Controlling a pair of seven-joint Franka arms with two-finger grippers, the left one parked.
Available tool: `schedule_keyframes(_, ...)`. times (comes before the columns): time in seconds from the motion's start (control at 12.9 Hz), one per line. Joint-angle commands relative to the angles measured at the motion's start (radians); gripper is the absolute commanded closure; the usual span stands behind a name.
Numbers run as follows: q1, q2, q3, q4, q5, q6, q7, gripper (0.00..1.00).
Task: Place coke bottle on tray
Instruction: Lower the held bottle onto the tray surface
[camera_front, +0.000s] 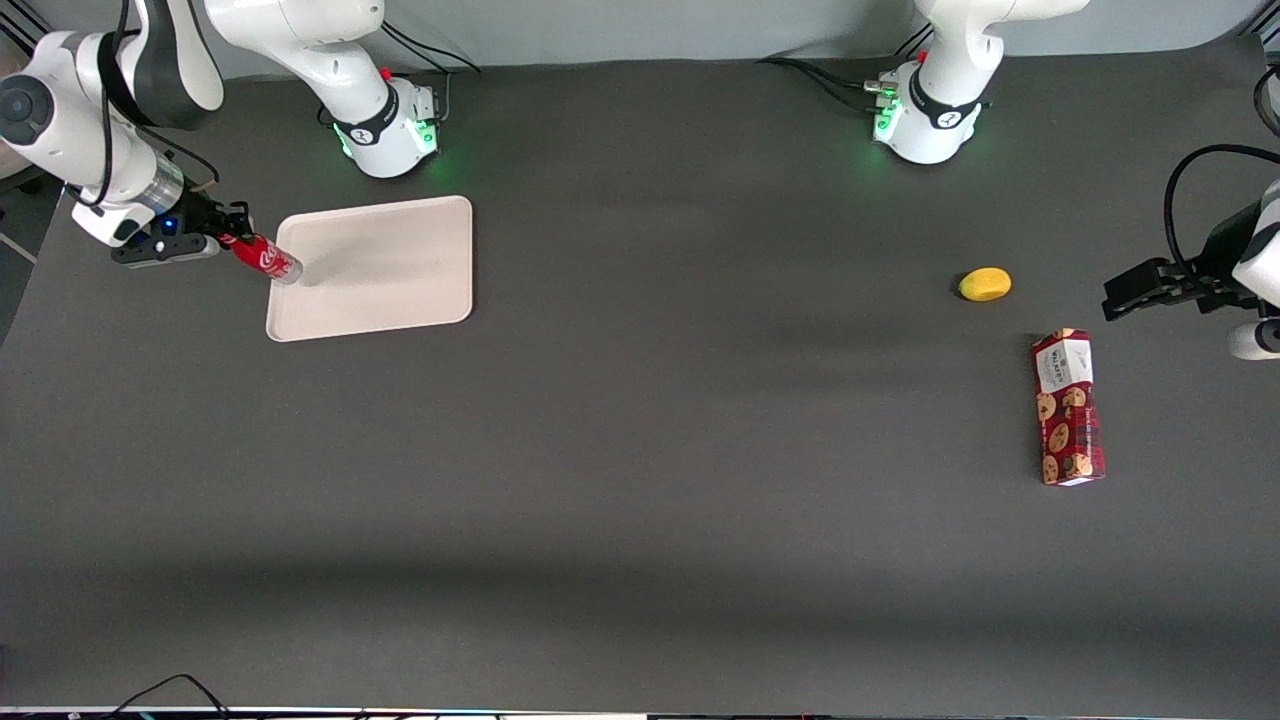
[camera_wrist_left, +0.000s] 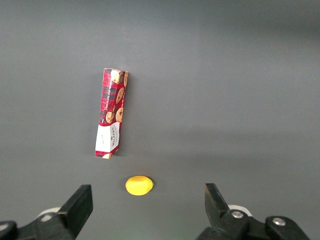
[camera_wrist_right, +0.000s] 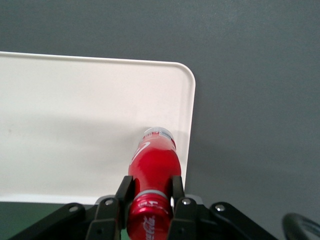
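Note:
My gripper (camera_front: 236, 238) is shut on the neck of the coke bottle (camera_front: 266, 259), a slim red bottle with white script and a clear base. The bottle is tilted, cap end in the jaws, base down at the edge of the cream tray (camera_front: 400, 290) that faces the working arm's end of the table. In the right wrist view the fingers (camera_wrist_right: 124, 189) clamp the bottle (camera_wrist_right: 152, 162) just below its red cap, and its base sits just inside the tray's rim (camera_wrist_right: 190, 105). I cannot tell if the base touches the tray.
A yellow lemon-like object (camera_front: 985, 284) and a red cookie box (camera_front: 1068, 407) lie toward the parked arm's end of the table; both also show in the left wrist view, the yellow object (camera_wrist_left: 138, 185) and the box (camera_wrist_left: 111, 113). The working arm's base (camera_front: 385, 120) stands by the tray.

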Motion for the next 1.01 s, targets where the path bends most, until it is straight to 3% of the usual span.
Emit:
schedule_keyframes(0.0, -0.003, 0.062, -0.037, -0.019, -0.021, 0.091, -0.021, 1.00)
schedule_keyframes(0.23, -0.003, 0.091, -0.040, -0.034, -0.021, 0.136, -0.019, 1.00)
schedule_keyframes(0.31, -0.003, 0.094, -0.040, -0.034, -0.019, 0.136, -0.019, 0.90)
schedule_keyframes(0.47, -0.003, 0.102, -0.042, -0.034, -0.019, 0.142, -0.016, 0.23)
schedule_keyframes(0.54, -0.003, 0.102, -0.043, -0.034, -0.018, 0.145, -0.015, 0.00)
schedule_keyframes(0.93, -0.001, 0.093, -0.054, 0.001, -0.007, 0.129, -0.011, 0.00)
